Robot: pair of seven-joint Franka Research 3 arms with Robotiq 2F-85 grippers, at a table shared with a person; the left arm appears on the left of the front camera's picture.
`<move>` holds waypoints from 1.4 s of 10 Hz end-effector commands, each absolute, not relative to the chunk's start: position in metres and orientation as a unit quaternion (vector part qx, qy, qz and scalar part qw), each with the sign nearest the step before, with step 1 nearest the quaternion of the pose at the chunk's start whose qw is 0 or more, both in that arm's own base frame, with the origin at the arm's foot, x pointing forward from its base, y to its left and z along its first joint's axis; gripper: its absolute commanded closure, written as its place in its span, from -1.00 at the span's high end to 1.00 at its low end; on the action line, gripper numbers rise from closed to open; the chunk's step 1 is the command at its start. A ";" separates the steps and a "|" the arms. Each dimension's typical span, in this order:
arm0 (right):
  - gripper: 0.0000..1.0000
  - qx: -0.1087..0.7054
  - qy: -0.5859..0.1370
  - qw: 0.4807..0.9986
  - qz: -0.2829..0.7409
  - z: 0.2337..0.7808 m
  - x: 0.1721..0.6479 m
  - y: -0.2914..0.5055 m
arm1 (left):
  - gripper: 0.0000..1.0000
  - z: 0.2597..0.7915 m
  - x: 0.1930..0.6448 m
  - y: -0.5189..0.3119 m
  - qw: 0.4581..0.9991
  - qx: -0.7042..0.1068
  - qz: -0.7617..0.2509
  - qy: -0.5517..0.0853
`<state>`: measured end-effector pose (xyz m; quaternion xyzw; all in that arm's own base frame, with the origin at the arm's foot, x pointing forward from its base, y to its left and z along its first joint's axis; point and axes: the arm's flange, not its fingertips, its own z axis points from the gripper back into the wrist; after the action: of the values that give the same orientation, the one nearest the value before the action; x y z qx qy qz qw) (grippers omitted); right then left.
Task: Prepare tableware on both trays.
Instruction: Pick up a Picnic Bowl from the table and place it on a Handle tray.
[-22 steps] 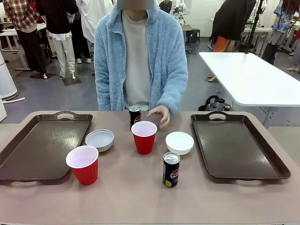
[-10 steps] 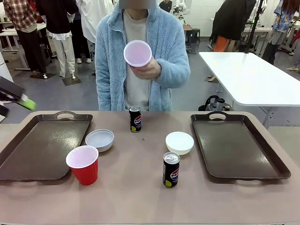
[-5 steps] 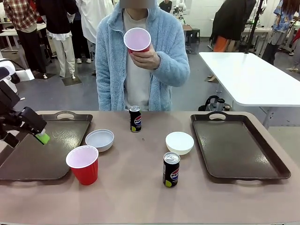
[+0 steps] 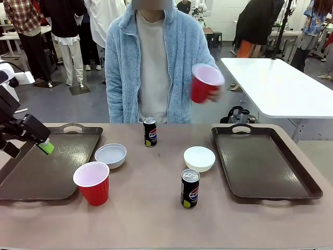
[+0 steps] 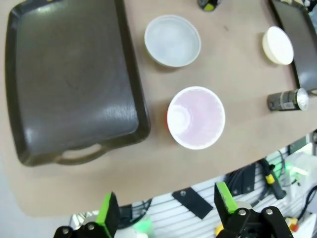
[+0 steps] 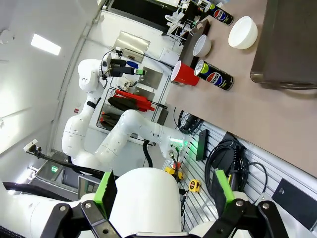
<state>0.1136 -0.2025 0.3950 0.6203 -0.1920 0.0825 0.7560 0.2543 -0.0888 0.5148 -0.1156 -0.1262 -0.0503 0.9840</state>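
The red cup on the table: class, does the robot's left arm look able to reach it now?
Probably yes. The left gripper hangs open over the table's left end, and the red cup stands upright beside the left tray, apart from the grey bowl, with nothing over it.

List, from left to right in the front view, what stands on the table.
left tray → red cup → grey bowl → far Pepsi can → white bowl → right tray. The near Pepsi can overlaps the white bowl sideways, so I leave it out.
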 end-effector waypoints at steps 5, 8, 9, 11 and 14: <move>1.00 0.619 -0.201 0.755 0.085 0.394 0.106 -0.205 | 1.00 0.545 0.373 -0.119 0.988 -0.119 -0.096 0.016; 1.00 0.619 -0.201 0.755 0.085 0.394 0.106 -0.205 | 1.00 0.531 0.426 -0.137 0.997 -0.043 -0.056 0.011; 1.00 0.619 -0.201 0.755 0.085 0.394 0.106 -0.205 | 1.00 0.515 0.442 -0.153 0.999 -0.015 -0.038 0.002; 1.00 0.619 -0.201 0.755 0.085 0.394 0.106 -0.205 | 1.00 0.475 0.455 -0.183 0.999 -0.006 -0.034 -0.022; 1.00 0.619 -0.201 0.755 0.085 0.394 0.106 -0.205 | 1.00 0.404 0.453 -0.205 0.996 -0.010 -0.058 -0.070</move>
<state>0.1136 -0.2027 0.3950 0.6201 -0.1920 0.0822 0.7562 0.4547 -0.2129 0.4232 -0.0216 -0.0444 -0.0648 0.9967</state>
